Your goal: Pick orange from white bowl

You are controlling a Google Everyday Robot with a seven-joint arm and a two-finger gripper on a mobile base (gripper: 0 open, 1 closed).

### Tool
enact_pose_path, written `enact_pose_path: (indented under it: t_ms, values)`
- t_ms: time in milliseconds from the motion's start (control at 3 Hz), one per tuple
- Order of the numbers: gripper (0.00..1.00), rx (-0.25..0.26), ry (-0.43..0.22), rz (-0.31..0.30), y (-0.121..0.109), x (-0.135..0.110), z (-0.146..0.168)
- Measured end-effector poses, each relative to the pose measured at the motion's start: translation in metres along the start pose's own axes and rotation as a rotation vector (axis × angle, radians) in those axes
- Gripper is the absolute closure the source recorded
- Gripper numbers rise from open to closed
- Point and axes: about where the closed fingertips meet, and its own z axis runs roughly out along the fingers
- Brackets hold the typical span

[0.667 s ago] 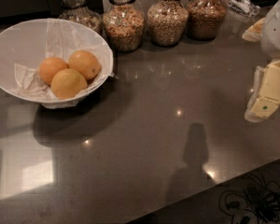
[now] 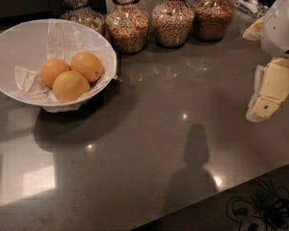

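The white bowl (image 2: 19,47), wide, shallow and lined with crumpled white paper, stands at the left of the dark counter. Three oranges lie in it, touching. The orange (image 2: 88,66), deep orange and the largest, is at the back right. A slightly smaller deep-orange one (image 2: 53,71) lies to its left. A paler, yellower one (image 2: 70,86) lies in front. My gripper (image 2: 261,110) hangs at the far right edge of the view, above the counter. It points down, is far from the bowl and holds nothing.
Several glass jars (image 2: 127,23) of grains and nuts stand in a row along the back of the counter, just behind and right of the bowl. The counter's front edge runs diagonally at the lower right, with tangled cables (image 2: 260,208) on the floor below.
My gripper has shifted slightly left. The bowl and oranges have not moved.
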Motion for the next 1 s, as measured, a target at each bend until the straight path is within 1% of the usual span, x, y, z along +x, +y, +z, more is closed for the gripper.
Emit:
enact_pose_path:
  t_ms: [333, 667, 1000]
  values:
    - [0.0, 0.001, 0.005, -0.069, -0.023, -0.035, 0.028]
    - [0.0, -0.008, 0.009, -0.16, -0.05, -0.077, 0.063]
    - [0.0, 0.001, -0.026, -0.241, -0.072, -0.116, 0.082]
